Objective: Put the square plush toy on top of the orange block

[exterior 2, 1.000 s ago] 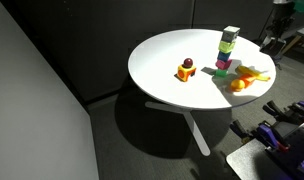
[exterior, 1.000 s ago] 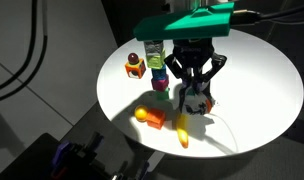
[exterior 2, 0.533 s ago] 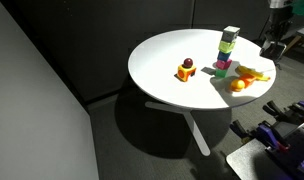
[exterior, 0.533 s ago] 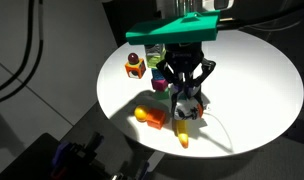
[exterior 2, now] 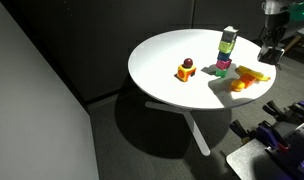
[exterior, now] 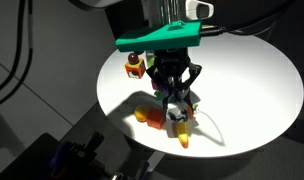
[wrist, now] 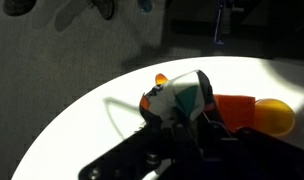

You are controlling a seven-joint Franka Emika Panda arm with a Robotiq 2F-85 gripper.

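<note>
My gripper [exterior: 177, 92] is shut on the square plush toy [exterior: 179, 103], a white cushion with teal and red patches, and holds it well above the table. The wrist view shows the toy [wrist: 182, 97] pinched between my dark fingers [wrist: 180, 128]. The low orange block [exterior: 150, 117] lies on the table just beside and below the toy; in the wrist view [wrist: 235, 108] it is directly to the toy's right. In an exterior view my gripper [exterior 2: 269, 50] hangs beside the orange block [exterior 2: 236, 85]; the toy is too small to make out there.
The round white table [exterior: 252, 70] also holds a yellow banana [exterior: 182, 136] next to the block, a tall stack of coloured blocks [exterior 2: 227, 50], and a small orange-yellow piece with a dark top [exterior 2: 185, 69]. Dark floor surrounds the table.
My gripper has carried the plush toy a little sideways and slightly lower, still next to the orange block.
</note>
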